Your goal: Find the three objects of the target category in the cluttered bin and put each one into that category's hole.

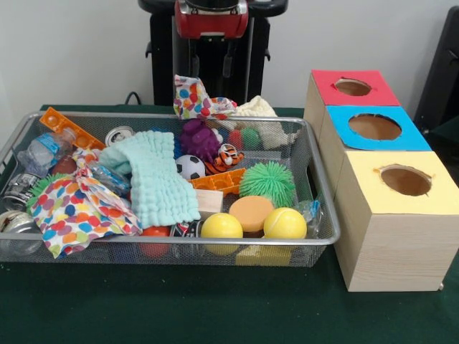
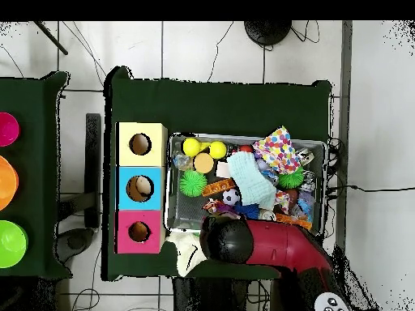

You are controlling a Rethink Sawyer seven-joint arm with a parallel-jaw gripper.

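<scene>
You see the wire mesh bin (image 1: 326, 236) full of mixed objects on the green table (image 1: 215, 308), and beside it three wooden boxes with holes: the red-topped box (image 1: 355, 87), the blue-topped box (image 1: 375, 127) and the yellow-topped box (image 1: 401, 179). In the overhead view the arm's black and red head (image 2: 231, 240) sits over the bin's edge nearest the robot base, near the pink-red box, and it hides the gripper, so you cannot tell from that view if the fingers are spread or pressed together. In the front view the red arm body (image 1: 211, 18) shows at the top, behind the bin, with the gripper's two dark fingers spread apart below it. Two yellow balls (image 1: 221, 226) (image 1: 285, 223) lie at the opposite side of the bin, touching the mesh wall close to the yellow-topped box, well apart from the arm head. Between them rests an orange round sponge (image 1: 251, 212), and just behind is a green spiky ball (image 1: 267, 182). A small soccer ball (image 1: 190, 167) lies near the middle, beside the light teal cloth (image 1: 158, 183). An orange plastic tray (image 1: 69, 127) lies with its long axis diagonal along the far left corner. A polka-dot cloth (image 1: 75, 211) covers the left front part.
</scene>
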